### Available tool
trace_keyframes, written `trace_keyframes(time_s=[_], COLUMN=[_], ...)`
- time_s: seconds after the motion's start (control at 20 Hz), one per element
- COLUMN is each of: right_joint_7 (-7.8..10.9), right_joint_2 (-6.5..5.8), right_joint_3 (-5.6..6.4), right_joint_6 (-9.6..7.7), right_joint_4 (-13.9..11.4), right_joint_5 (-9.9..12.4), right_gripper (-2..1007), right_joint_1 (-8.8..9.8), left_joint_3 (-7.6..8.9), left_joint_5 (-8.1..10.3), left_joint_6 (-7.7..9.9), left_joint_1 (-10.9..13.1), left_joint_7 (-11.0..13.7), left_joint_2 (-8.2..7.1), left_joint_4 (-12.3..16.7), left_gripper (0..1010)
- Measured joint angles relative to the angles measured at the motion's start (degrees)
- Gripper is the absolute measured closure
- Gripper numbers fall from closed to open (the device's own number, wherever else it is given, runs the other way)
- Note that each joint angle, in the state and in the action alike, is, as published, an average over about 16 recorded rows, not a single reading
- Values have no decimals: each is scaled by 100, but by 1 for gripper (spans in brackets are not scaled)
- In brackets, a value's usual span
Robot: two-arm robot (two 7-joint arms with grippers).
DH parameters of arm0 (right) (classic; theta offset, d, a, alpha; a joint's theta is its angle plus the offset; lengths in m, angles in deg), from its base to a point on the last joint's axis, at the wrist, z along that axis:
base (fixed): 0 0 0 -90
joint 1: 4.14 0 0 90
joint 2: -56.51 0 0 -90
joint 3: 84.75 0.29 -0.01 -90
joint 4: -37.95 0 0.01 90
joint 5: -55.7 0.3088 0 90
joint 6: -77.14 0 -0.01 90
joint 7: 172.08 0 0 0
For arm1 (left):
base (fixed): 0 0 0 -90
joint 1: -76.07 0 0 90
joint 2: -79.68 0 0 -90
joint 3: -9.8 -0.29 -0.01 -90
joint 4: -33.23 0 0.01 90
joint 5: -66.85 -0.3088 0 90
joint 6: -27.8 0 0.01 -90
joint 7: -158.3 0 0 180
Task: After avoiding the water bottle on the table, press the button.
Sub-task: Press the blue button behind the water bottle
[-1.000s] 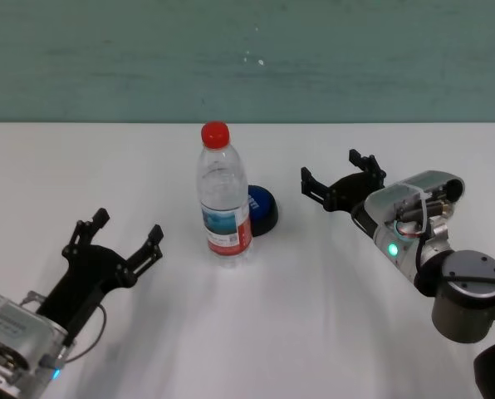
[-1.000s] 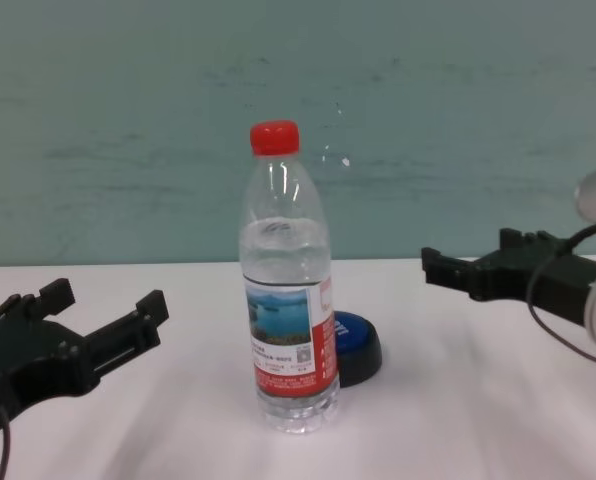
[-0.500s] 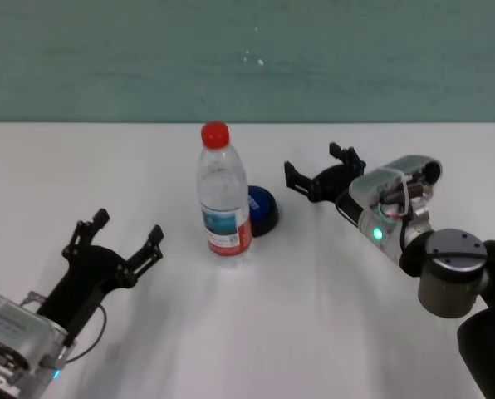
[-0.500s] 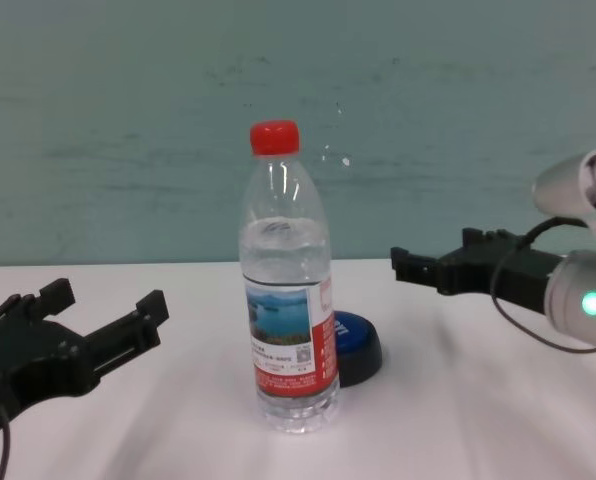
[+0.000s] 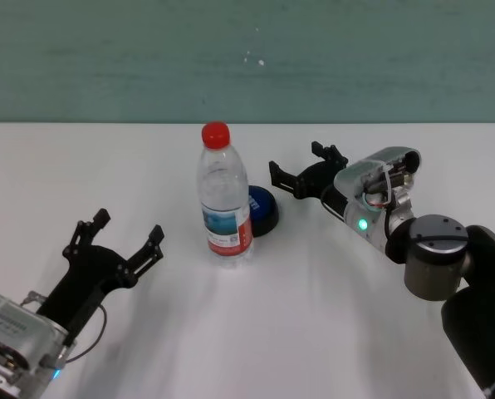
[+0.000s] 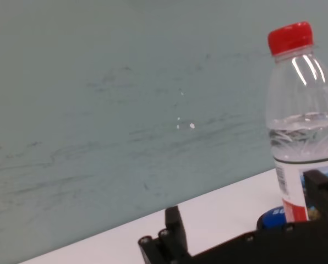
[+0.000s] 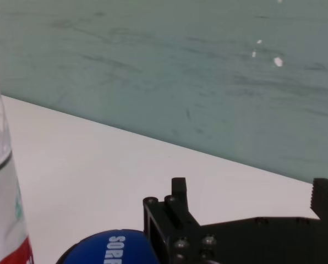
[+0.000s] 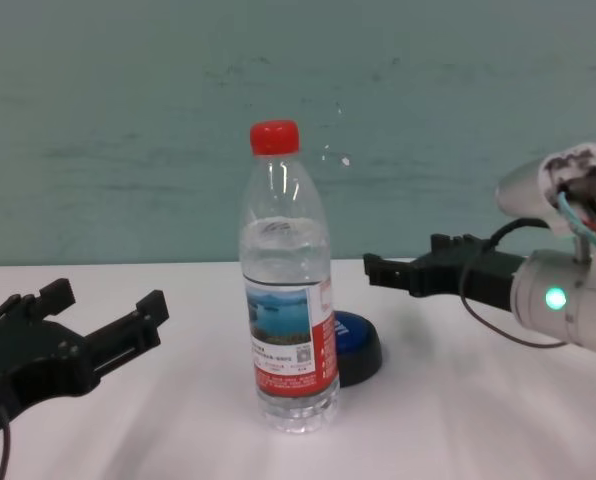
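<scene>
Fingers of the right gripper (image 5: pixel 301 171) spread wide, holding nothing, at centre right beside the low blue dome button on its black base (image 5: pixel 262 209). Tall clear red-capped water bottle (image 5: pixel 223 199) stands just in front of it (centre). Left gripper (image 5: pixel 124 238) gapes empty, lower left, above white table (image 5: pixel 272 316).

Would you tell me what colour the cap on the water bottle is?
The water bottle has a red cap, clearest in the chest view.

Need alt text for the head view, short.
The right hand, open, hovers just right of a low blue dome button behind a tall clear red-capped water bottle on a white table. The left hand hovers open, near left.
</scene>
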Motion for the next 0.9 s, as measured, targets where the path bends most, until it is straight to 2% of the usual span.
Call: trace_keyframes(time_s=[0.5,0.9], right_joint_7=[231,356], right_joint_2=[137,250], right_joint_3=[-194,-273], right_joint_6=[133,252], right_joint_4=[805,1373], right_joint_5=[61,103], right_gripper=[1,1], right_joint_1=[-531,-833], left_joint_3=[0,0], left_joint_5=[0,0], left_joint_6=[0,0], left_joint_1=[0,0], left_joint_7=[0,0], left_joint_2=[0,0], left_joint_4=[0,0], left_gripper=[0,0])
